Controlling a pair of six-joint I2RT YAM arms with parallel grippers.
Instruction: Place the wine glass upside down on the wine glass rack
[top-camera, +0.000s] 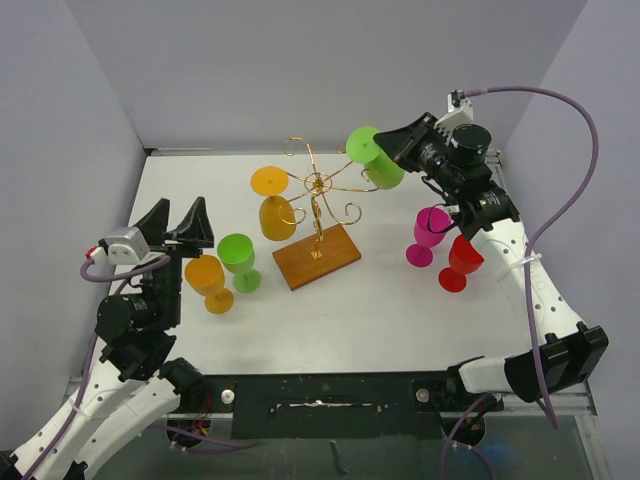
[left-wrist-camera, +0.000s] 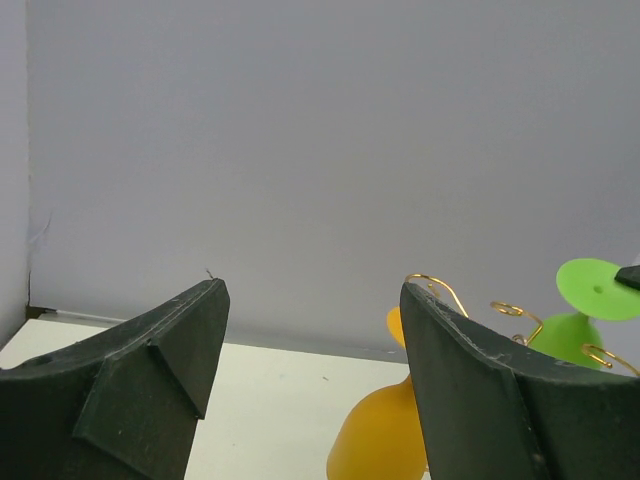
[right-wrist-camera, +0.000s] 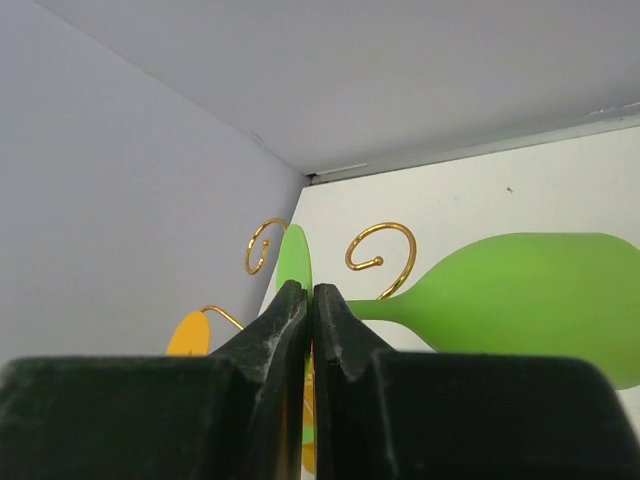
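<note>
Seen from above, the right gripper (top-camera: 386, 146) holds the wine glass (top-camera: 383, 166), a bright green one, in the air at about 1 o'clock from the middle of the wine glass rack (top-camera: 318, 186). The glass is upside down, its round foot on top and its bowl below. In the right wrist view the two fingers (right-wrist-camera: 285, 315) are pressed almost together, with only a thin slit between them. They pinch the stem close to the foot, and the bowl (right-wrist-camera: 530, 305) stretches away to 3 o'clock. One curled gold hook (right-wrist-camera: 383, 252) stands just above the stem. Whether it touches the glass cannot be told.

The rack's wooden base (top-camera: 317, 257) lies flat near the middle of the table (top-camera: 400, 320). A yellow glass (top-camera: 274, 208) hangs upside down from an arm at 9 o'clock of the stem.

The left gripper (top-camera: 182, 216) hovers at 8 o'clock from the rack. Its fingers (left-wrist-camera: 165, 350) are spread wide and have hold of nothing. Just beside it, an orange glass (top-camera: 208, 281) and a second green glass (top-camera: 239, 260) stand upright on the table, close together.

At 3 to 4 o'clock from the rack, a pink glass (top-camera: 429, 234) and a red glass (top-camera: 461, 261) stand next to each other under the right arm.
</note>
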